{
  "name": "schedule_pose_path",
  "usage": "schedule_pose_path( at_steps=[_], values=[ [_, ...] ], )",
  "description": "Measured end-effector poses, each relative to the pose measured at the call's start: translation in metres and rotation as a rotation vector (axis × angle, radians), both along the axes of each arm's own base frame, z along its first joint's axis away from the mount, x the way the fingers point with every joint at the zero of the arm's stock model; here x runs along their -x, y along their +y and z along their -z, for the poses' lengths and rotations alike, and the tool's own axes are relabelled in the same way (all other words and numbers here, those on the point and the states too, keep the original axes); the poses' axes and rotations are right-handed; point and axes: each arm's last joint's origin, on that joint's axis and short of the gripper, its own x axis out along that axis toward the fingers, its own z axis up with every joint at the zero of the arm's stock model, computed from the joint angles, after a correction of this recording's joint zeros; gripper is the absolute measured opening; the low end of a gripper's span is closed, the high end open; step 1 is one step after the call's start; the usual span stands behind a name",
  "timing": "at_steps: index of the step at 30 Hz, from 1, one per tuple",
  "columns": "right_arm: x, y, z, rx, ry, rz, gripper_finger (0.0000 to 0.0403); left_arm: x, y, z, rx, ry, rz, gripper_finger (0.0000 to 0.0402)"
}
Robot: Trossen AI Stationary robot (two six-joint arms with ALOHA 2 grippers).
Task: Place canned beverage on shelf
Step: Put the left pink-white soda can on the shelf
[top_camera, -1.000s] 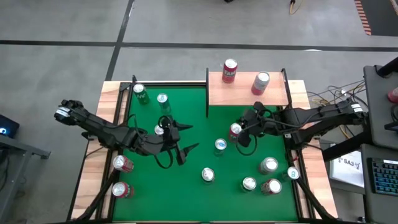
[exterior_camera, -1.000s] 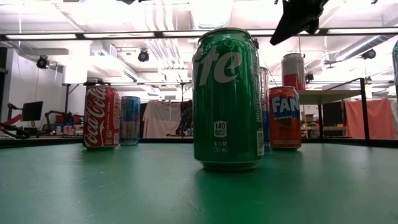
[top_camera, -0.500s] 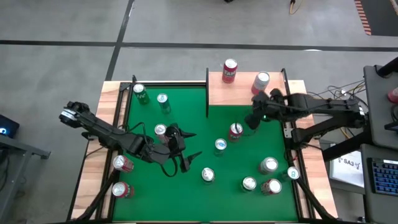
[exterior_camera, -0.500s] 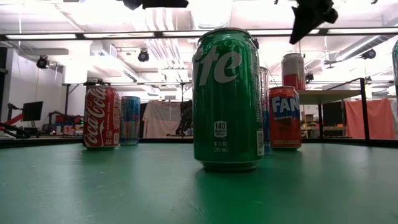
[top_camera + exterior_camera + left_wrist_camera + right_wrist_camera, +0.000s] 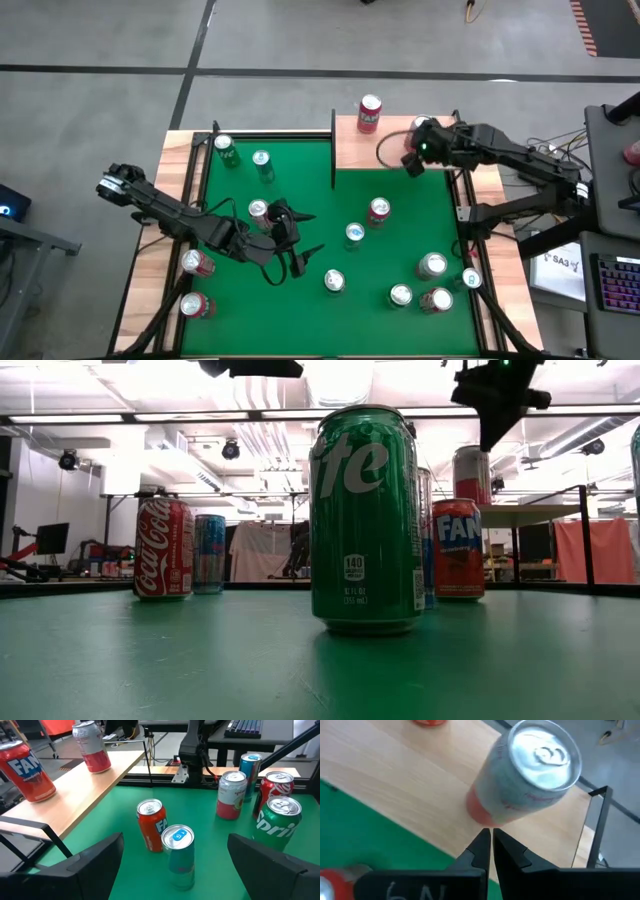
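Hovering my right gripper (image 5: 412,162) over the shelf (image 5: 395,160) at about 1 o'clock on the table, fingers pinched together with nothing between them, as the right wrist view shows. The silver-and-red can (image 5: 525,772) is standing upright on the wood just beyond the fingertips, and the red Fanta can (image 5: 369,113) is sitting at the shelf's far edge toward 12, so two drinks are already up there and parked well apart, leaving room for more. I'm keeping my left gripper (image 5: 290,235) wide open and empty around 9 o'clock, high over the green felt (image 5: 300,190), and its wrist camera is looking at an orange Fanta can (image 5: 151,825) with a blue-topped can (image 5: 179,855) just beside it. Either seems to me a fair next pick, hence the spread fingers.
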Motion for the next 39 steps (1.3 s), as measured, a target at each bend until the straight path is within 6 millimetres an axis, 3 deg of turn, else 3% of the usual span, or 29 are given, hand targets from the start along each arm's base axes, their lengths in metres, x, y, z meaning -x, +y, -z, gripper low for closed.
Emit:
schedule_pose_path(
  at_steps=[7, 21, 39],
  values=[
    [0.001, -0.023, -0.004, -0.009, -0.078, -0.031, 0.0012, 0.0, 0.002, -0.003, -0.072, -0.005, -0.033, 0.0341],
    [-0.011, -0.042, 0.0, 0.042, -0.076, -0.055, 0.0012, 0.0, 0.002, -0.004, -0.093, -0.007, -0.05, 0.0341],
    [0.012, -0.026, -0.024, -0.11, -0.013, -0.019, 0.0012, 0.0, 0.003, -0.004, -0.186, 0.038, -0.024, 0.0341]
  ],
)
